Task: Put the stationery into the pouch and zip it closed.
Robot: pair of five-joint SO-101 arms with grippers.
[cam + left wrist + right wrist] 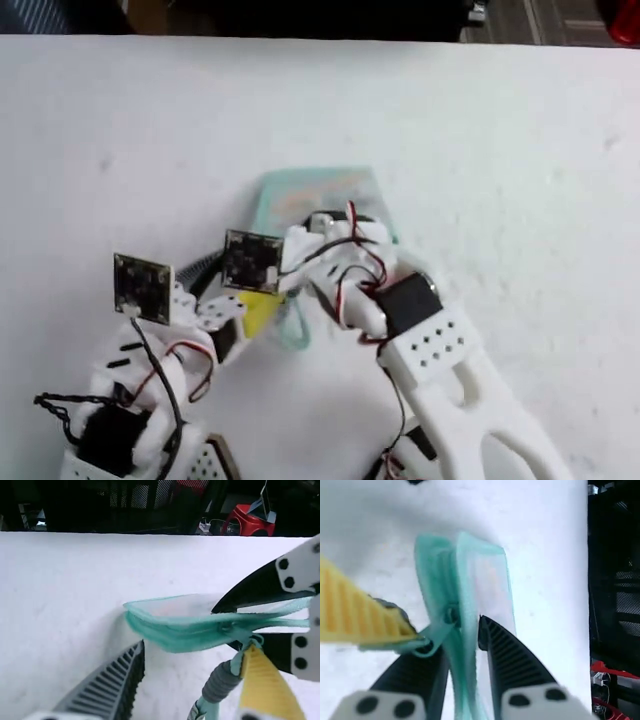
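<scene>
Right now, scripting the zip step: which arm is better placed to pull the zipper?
Probably left: the left gripper sits open beside the zipper pull; the right gripper clamps the pouch edge.

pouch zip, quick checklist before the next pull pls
1. Right pincer clamped on the pouch edge: ok, one black finger on each side.
2. Pull cord between the left pincer fingers: ok, it lies beside the yellow finger.
3. Left pincer shut on the pull cord: not ok, its jaws stand wide apart.
4. Slider free to travel: cannot tell, it sits close to the right pincer.
5. Everything packed inside: cannot tell, just an orange tint shows through the pouch wall.
</scene>
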